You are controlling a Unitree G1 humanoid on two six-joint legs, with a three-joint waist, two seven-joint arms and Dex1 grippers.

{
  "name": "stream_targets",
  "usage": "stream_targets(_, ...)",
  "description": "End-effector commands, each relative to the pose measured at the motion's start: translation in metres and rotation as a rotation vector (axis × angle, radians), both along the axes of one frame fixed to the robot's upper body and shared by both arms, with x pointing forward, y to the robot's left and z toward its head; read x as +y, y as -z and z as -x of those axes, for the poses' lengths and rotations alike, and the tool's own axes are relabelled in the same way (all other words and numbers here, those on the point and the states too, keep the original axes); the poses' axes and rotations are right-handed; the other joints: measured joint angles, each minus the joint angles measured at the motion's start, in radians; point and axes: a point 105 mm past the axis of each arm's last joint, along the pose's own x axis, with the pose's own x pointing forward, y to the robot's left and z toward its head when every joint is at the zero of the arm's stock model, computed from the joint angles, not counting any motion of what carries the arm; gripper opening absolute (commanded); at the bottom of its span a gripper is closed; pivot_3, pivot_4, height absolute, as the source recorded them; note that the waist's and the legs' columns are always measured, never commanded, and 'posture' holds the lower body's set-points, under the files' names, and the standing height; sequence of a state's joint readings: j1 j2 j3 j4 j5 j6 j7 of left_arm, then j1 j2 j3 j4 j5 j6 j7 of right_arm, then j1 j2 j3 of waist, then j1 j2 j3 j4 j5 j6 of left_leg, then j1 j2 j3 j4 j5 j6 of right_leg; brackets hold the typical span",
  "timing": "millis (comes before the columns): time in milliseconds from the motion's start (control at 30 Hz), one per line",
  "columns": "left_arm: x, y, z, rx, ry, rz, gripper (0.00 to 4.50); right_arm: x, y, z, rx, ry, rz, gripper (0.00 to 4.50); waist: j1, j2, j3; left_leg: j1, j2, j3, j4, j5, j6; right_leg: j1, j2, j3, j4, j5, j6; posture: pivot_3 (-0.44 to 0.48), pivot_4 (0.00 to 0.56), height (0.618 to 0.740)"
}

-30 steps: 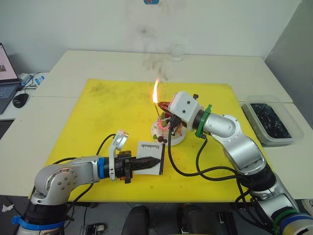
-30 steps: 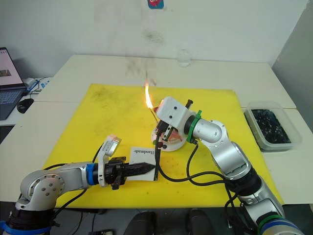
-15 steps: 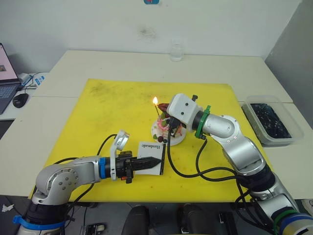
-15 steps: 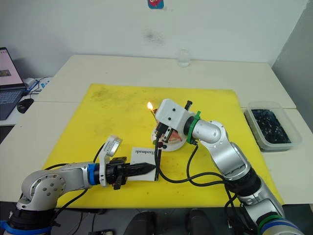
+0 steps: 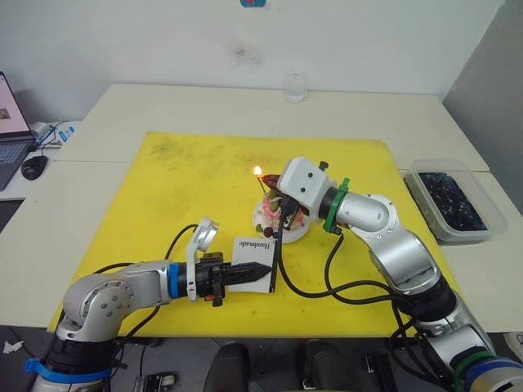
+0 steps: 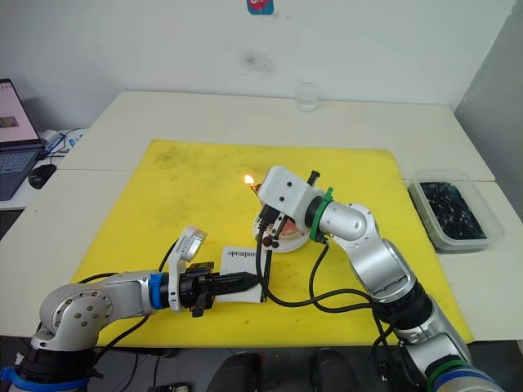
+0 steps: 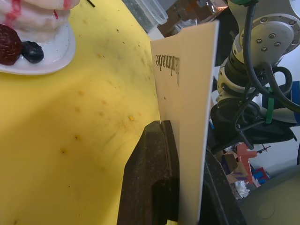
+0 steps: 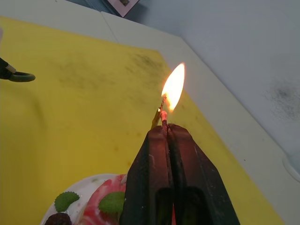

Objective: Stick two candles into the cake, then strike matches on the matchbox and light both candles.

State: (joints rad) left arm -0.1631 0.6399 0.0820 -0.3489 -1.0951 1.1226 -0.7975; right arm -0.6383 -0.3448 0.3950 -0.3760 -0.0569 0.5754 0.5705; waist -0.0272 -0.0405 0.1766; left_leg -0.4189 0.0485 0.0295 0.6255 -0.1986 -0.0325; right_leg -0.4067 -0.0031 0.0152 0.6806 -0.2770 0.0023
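One flame (image 8: 173, 86) burns at the right gripper (image 8: 165, 129), fingers closed on a match (image 8: 163, 116), beside a candle (image 8: 156, 117) tip over the cake (image 5: 280, 214) at centre frame. Hold the flame steady against the wick. Left gripper (image 7: 180, 140) clamps the matchbox (image 7: 187, 108), lower left of the cake. Yellow mat (image 5: 180, 188) spans pale tables (image 5: 163, 102).

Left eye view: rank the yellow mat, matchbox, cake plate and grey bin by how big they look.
1. Yellow mat, by far.
2. Grey bin.
3. Cake plate and matchbox look alike; the right hand hides part of the plate, so unranked.
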Motion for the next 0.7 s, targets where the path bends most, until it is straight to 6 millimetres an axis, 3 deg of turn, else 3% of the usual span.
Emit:
stream_targets(33,-0.003,-0.008,0.001,-0.038,0.015,0.018,0.00,0.000,-0.015,0.006,-0.046,-0.013,-0.034,0.05,0.000,0.000,0.000,0.000,0.000,0.000,0.000,0.000,0.000,0.000,0.000,0.000,0.000,0.000,0.000,0.000,0.150,0.740)
stream_targets(433,-0.003,-0.008,-0.001,-0.038,0.016,0.019,0.00,-0.006,-0.016,0.006,-0.047,-0.002,-0.042,0.05,0.000,0.000,0.000,0.000,0.000,0.000,0.000,0.000,0.000,0.000,0.000,0.000,0.000,0.000,0.000,0.000,0.150,0.740)
stream_targets(700,-0.004,-0.008,-0.002,-0.042,0.016,0.020,0.00,-0.020,-0.036,0.010,-0.088,0.032,-0.112,0.05,0.000,0.000,0.000,0.000,0.000,0.000,0.000,0.000,0.000,0.000,0.000,0.000,0.000,0.000,0.000,0.000,0.150,0.740)
